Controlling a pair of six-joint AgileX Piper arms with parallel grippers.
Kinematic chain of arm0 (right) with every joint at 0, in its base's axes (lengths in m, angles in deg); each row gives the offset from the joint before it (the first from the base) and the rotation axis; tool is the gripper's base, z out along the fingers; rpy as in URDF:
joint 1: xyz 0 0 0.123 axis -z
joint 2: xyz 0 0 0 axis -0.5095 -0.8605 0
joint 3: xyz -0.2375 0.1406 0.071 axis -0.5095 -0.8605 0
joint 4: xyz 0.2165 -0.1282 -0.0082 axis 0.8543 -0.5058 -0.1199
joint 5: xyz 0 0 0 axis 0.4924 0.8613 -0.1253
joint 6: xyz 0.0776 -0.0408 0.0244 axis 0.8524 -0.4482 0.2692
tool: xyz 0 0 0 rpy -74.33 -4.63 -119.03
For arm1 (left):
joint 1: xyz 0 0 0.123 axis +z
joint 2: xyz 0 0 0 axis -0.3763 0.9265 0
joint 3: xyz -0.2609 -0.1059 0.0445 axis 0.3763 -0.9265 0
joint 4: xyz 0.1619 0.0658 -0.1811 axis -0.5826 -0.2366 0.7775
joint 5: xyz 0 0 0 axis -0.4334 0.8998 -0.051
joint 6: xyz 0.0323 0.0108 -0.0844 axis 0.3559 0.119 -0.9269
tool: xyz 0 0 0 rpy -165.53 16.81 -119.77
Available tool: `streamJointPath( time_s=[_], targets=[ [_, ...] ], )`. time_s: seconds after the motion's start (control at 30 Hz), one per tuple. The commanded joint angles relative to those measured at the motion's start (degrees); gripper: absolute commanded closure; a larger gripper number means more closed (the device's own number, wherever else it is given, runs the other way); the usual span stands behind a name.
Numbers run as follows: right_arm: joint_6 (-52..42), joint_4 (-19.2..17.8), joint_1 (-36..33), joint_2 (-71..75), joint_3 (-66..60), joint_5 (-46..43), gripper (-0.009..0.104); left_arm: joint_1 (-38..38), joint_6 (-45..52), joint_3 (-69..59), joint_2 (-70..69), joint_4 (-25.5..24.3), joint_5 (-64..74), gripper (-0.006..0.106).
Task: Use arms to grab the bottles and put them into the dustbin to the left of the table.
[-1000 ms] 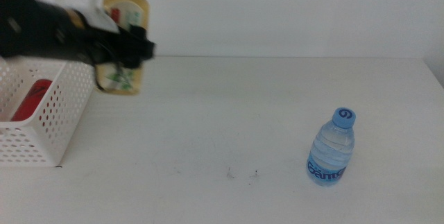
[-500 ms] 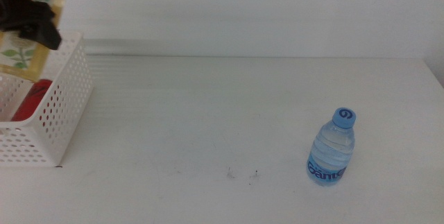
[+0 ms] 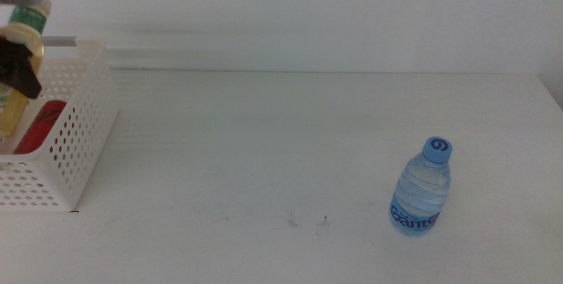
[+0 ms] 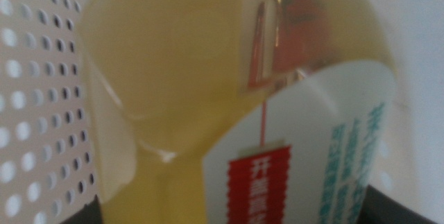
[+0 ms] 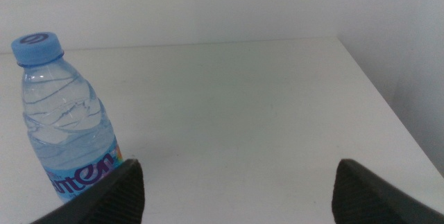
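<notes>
A yellow tea bottle [image 3: 18,64] hangs over the white dustbin [image 3: 70,143] at the table's [image 3: 264,143] left edge, clamped in the left gripper [image 3: 19,66]. A red can [image 3: 40,127] lies inside. The right gripper [image 5: 236,182], jaws spread and empty, waits beside the upright water bottle [image 3: 422,187].

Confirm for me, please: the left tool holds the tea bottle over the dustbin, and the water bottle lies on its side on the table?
Not quite. In the middle view the water bottle stands upright on the table, cap up. The left tool does hold the tea bottle over the dustbin.
</notes>
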Motion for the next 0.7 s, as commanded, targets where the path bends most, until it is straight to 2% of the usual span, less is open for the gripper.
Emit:
streamJointPath(
  time_s=[0.0,0.67],
  targets=[
    [-0.33,-0.39,0.3,0.23,-0.18,-0.52,0.009,0.24,0.28,1.13,0.37,1.23,-1.29,0.099],
    [-0.33,-0.39,0.3,0.23,-0.18,-0.52,0.009,0.24,0.28,-2.52,4.05,-1.5,-1.29,0.099]
  ],
)
